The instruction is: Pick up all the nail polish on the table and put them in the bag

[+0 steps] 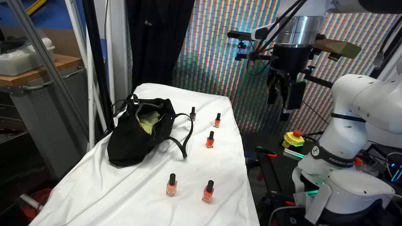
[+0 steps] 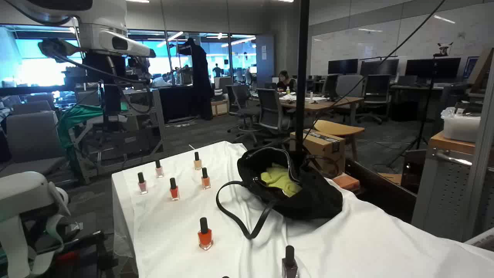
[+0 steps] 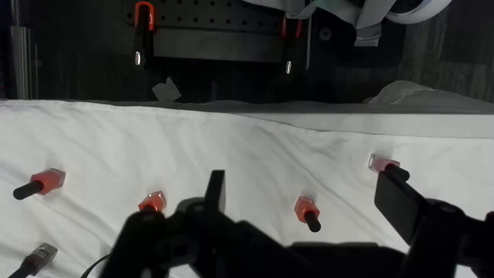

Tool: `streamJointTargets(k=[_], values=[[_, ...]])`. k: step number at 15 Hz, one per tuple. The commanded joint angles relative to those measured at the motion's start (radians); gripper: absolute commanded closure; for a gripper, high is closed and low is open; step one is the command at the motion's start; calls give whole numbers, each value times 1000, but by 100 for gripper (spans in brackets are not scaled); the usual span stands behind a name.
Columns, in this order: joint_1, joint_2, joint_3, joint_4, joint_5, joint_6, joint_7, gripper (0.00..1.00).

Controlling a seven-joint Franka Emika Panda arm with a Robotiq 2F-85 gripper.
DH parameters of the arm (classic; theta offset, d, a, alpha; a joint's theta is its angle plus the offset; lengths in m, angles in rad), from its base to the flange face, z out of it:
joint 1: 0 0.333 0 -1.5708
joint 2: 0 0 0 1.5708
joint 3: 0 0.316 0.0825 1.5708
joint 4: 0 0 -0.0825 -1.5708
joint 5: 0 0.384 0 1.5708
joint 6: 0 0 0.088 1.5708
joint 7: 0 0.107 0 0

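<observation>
Several small bottles of nail polish stand upright on the white-clothed table (image 1: 132, 194), spread along its length. In an exterior view I see a red bottle (image 1: 210, 142), a dark one (image 1: 193, 115) and a peach one (image 1: 171, 188); an exterior view also shows pale pink polish (image 2: 142, 186). The slumped black bag (image 1: 125, 146) lies among them, its mouth showing yellow-green inside (image 2: 279, 179). My gripper (image 1: 282, 106) hangs high beside the table with spread fingers. From the wrist, an orange-red bottle (image 3: 307, 208) appears well below the open gripper (image 3: 300, 185); nothing is held.
The bag's strap handles (image 2: 247, 231) loop out over the cloth toward the bottles. Clamps (image 3: 142, 34) and the arm's base (image 1: 351, 194) sit beyond the table's long edge, near a yellow emergency stop (image 1: 293, 139). A patterned screen (image 1: 207, 62) rises behind.
</observation>
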Motion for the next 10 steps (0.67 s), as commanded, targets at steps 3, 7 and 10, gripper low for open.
streamJointTargets(k=[3,7,10], values=[[0,-2,0,10,0,-1,0,0],[7,35,10,14,-5,19,-8,0],[25,111,36,23,-1,79,-12,0]])
